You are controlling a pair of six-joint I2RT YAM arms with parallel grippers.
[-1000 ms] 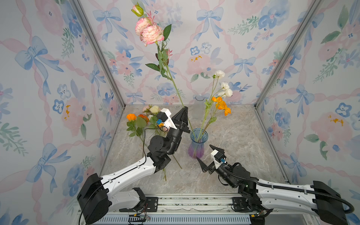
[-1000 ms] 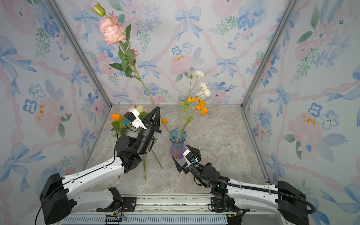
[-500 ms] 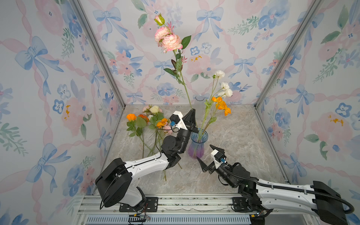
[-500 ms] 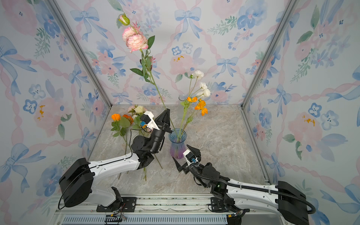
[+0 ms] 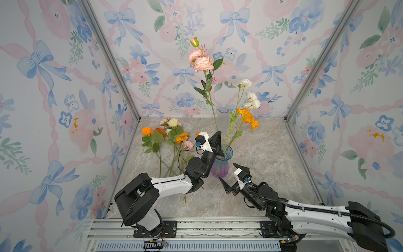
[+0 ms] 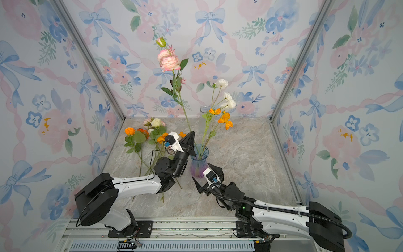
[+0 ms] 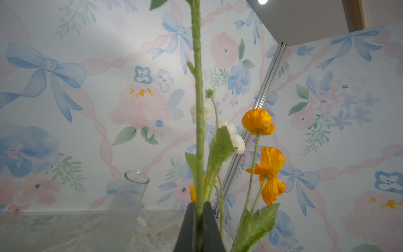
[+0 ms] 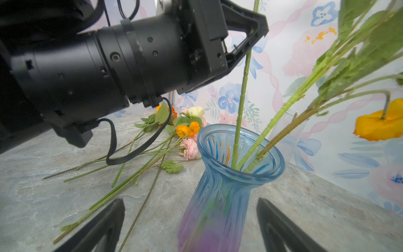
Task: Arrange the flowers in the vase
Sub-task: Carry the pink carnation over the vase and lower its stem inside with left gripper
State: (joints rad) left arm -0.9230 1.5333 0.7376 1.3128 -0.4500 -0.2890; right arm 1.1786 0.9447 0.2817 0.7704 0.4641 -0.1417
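MOVED: pink carnation (image 5: 202, 63) has swung across, stem foot now inside vase (image 5: 220, 168) mouth | JAWS: left jaws clamped on its stem; right jaws wide apart, empty, near vase | RISK: tall top-heavy stem may tip vase or snag poppies (image 5: 247, 117) on release

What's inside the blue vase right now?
Three green stems enter the blue vase at its mouth: the pink carnation stem, held by the shut left tool, plus stems of the orange poppies and white blooms. Tinted glass hides their lower ends.
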